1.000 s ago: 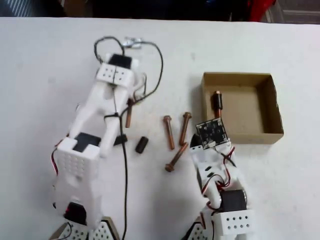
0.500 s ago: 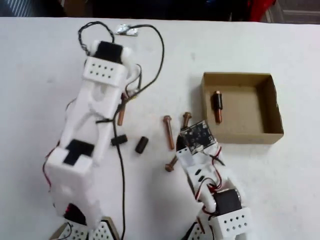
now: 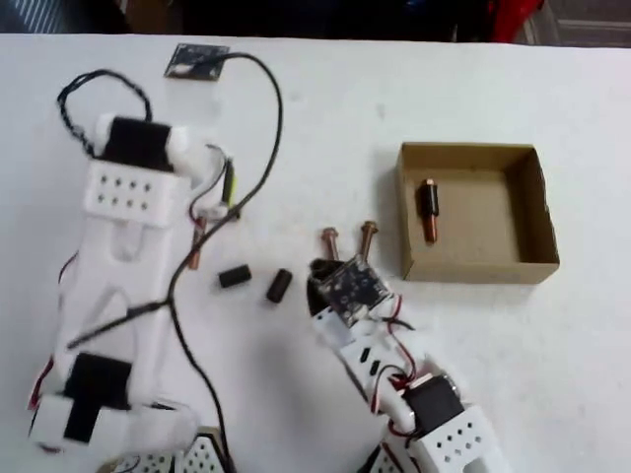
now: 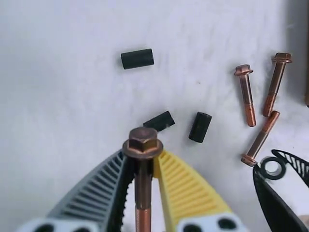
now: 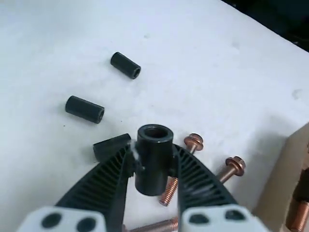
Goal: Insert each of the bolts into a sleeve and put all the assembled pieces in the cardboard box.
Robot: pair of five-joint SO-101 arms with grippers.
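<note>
My left gripper (image 4: 142, 158) is shut on the shank of a copper bolt (image 4: 142, 145), held off the table with its hex head pointing away from the wrist. In the high view this bolt (image 3: 195, 248) hangs at the left, left of two loose black sleeves (image 3: 234, 277) (image 3: 279, 285). My right gripper (image 5: 153, 159) is shut on an upright black sleeve (image 5: 153, 140), its bore facing the camera. The right wrist (image 3: 350, 286) sits over the loose bolts (image 3: 328, 240) (image 3: 368, 234). The cardboard box (image 3: 540, 212) at the right holds one assembled piece (image 3: 429, 207).
Three more sleeves (image 5: 125, 65) (image 5: 85, 109) (image 5: 111, 146) lie on the white table beyond the right gripper. Loose bolts (image 4: 245, 94) (image 4: 276, 82) (image 4: 259, 139) lie between the sleeves and the box. A black cable (image 3: 266, 108) loops over the table's far left.
The left arm has swung left and away from the box, carrying the bolt with it. The right wrist has moved left from the box's corner to over the loose bolts.
</note>
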